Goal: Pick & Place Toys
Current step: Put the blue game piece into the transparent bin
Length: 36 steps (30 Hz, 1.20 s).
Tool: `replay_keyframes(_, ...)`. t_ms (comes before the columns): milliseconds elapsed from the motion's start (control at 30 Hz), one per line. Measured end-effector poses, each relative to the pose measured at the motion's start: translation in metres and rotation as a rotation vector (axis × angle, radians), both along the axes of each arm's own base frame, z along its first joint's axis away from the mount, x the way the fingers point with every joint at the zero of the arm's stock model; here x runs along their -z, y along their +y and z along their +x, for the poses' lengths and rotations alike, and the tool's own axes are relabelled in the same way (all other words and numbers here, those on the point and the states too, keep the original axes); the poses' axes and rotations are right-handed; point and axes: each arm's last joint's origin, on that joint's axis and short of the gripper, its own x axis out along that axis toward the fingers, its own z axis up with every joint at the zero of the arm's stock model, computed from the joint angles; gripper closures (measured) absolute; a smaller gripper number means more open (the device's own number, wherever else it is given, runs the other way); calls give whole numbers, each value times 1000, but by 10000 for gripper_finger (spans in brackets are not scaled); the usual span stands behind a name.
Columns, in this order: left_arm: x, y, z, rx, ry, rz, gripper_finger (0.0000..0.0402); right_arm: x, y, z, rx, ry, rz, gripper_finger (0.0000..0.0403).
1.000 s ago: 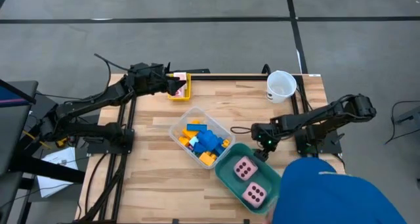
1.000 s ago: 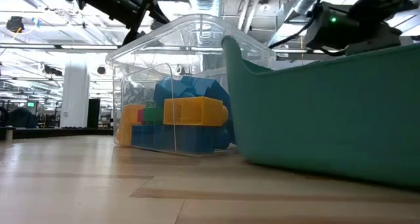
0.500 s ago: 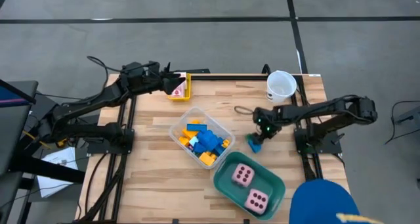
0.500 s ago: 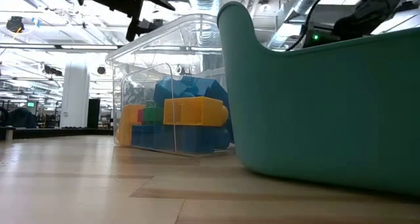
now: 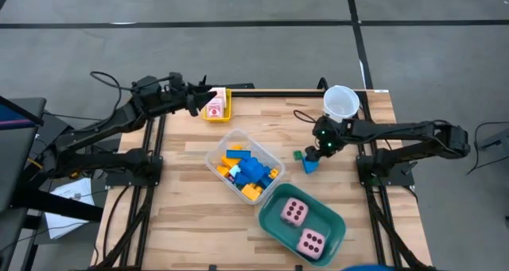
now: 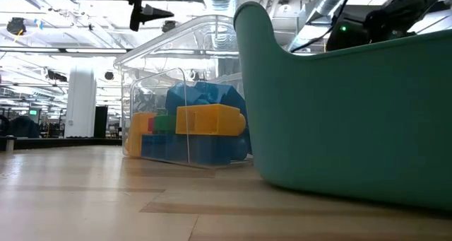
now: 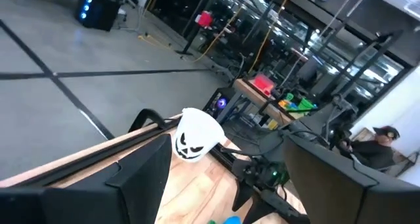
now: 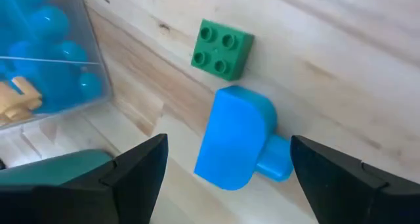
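A blue toy piece (image 8: 230, 142) and a small green brick (image 8: 222, 48) lie flat on the table (image 5: 191, 223), to the right of the clear box of bricks (image 5: 242, 166). My right gripper (image 5: 322, 147) hangs open above them, slanting down, its fingers either side of the blue piece (image 5: 308, 164) without touching it. Two pink dice (image 5: 296, 210) sit in the teal tub (image 5: 270, 217). A pink-white card (image 5: 215, 108) lies in the yellow tray (image 5: 226, 112) at the far left. My left gripper (image 5: 199, 102) is open and level, just left of the tray.
The white cup (image 5: 340, 102) stands at the far right corner, close behind my right arm. The clear box (image 6: 187, 92) and the teal tub (image 6: 339, 121) fill the table's middle. Bare wood lies along the left side and near edge.
My right gripper has swung from beside the teal tub toward the table's far edge and the cup, rising and rolling. My left gripper has drawn back from over the yellow tray toward the left edge and risen, uncovering the card. A person's blue cap has drawn back from the near right corner, its edge still showing.
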Motion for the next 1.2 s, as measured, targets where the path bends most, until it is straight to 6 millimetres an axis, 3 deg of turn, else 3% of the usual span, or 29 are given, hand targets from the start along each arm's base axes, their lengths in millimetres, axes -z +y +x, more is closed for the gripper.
replay_keyframes(333, -5, -17, 4, 86, -2, 89, 113, 1, 12, 25, 19, 240, -47, 92)
replay_keyframes(633, -4, -29, 9, 157, 8, 116, 113, 9, 28, 55, -49, 302, -90, 92)
replay_keyframes(1000, -5, -35, 12, 191, 3, 117, 113, 34, 38, 60, -40, 463, -169, 94)
replay_keyframes(1200, -5, -35, 12, 191, 12, 143, 113, 35, 40, 60, -18, 479, -160, 138)
